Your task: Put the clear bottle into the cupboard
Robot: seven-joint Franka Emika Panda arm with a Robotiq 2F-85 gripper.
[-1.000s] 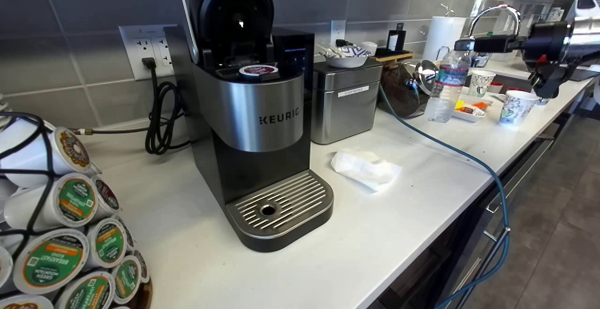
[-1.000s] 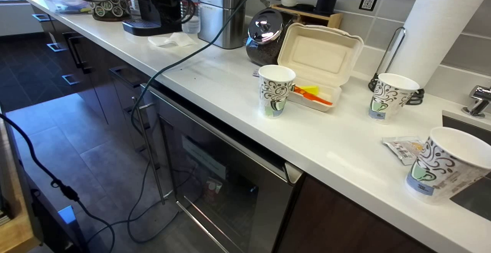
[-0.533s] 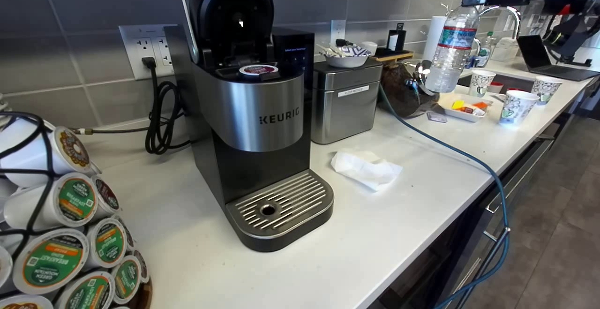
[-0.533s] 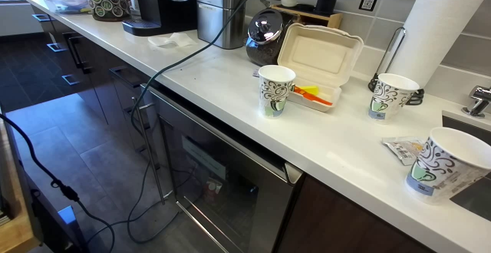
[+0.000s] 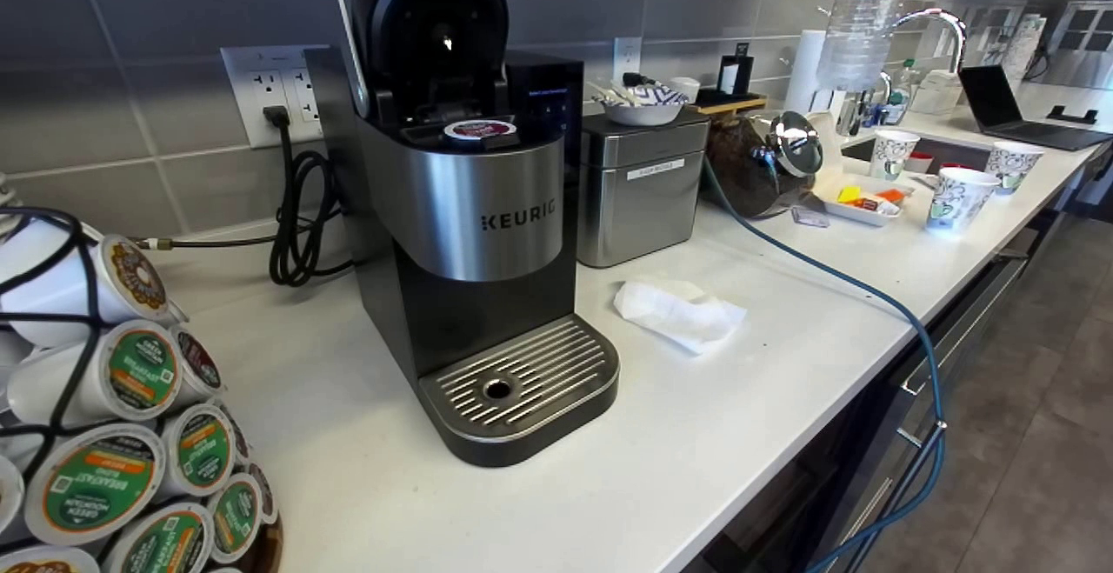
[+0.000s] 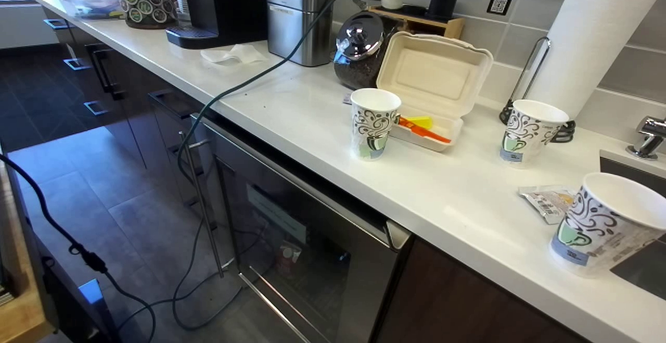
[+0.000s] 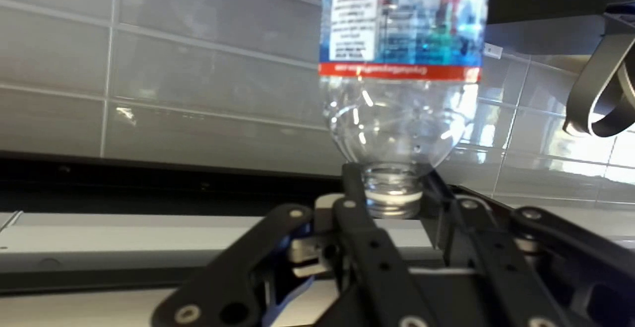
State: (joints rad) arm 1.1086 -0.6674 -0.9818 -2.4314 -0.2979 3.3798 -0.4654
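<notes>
In the wrist view we saw the pincer (image 7: 394, 189) clamped on the narrow neck of the clear bottle (image 7: 399, 111), a finger on either side; the pincer itself lay outside both exterior views. That small hold at one end was our chief worry: if the bottle's body or base met an edge, we judged, the neck would act as a pivot and the bottle would swing or twist out of line. Beyond it ran the tiled wall (image 7: 208, 79), and near the pincer some pale bands (image 7: 124, 235) that we could not name for sure as part of the cupboard, so we could not say how much room there was. In an exterior view the bottle (image 5: 863, 38) hung nearly upright in the air, its top cut off by the frame and its base well above the counter (image 5: 809, 329). The cupboard had yet to receive it. Letting go before the base was fully supported would likely tip it out, and a fall could upset the paper cup (image 5: 961, 199) or strike the dark jar (image 5: 749, 169) that we saw below in both exterior views.
</notes>
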